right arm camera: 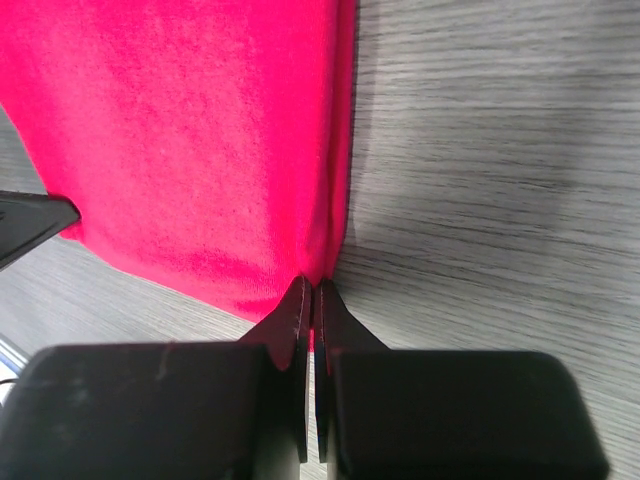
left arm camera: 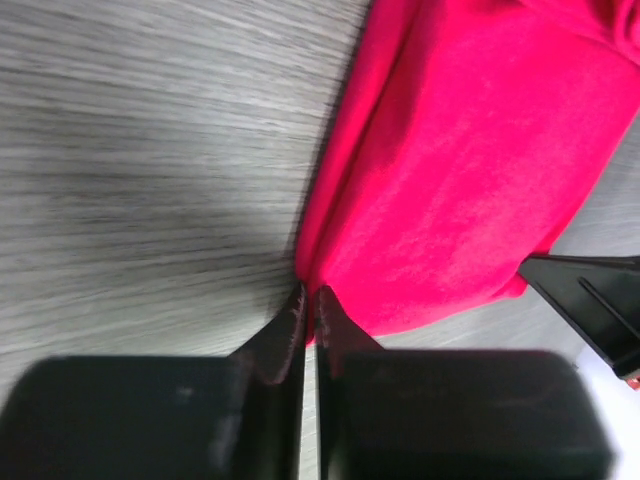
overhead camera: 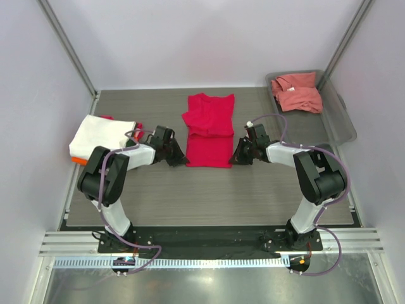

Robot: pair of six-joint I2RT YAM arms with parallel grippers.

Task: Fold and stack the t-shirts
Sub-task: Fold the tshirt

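A bright crimson t-shirt [overhead camera: 209,130] lies folded lengthwise in the middle of the table, collar end far, hem end near. My left gripper [overhead camera: 181,156] is shut on its near left corner; the left wrist view shows red cloth [left arm camera: 460,170] pinched between the fingertips [left arm camera: 290,315]. My right gripper [overhead camera: 235,155] is shut on the near right corner, with the shirt's edge [right arm camera: 190,140] caught between its fingertips [right arm camera: 330,300]. A salmon-pink t-shirt [overhead camera: 296,92] lies crumpled in the grey tray. At far left a cream-white t-shirt [overhead camera: 101,136] tops a stack, with orange cloth [overhead camera: 77,161] beneath.
The grey plastic tray [overhead camera: 338,123] stands at the back right corner. Metal frame posts [overhead camera: 66,44] rise at both back corners, and white walls close the sides. The stack at the left sits near the table's left edge.
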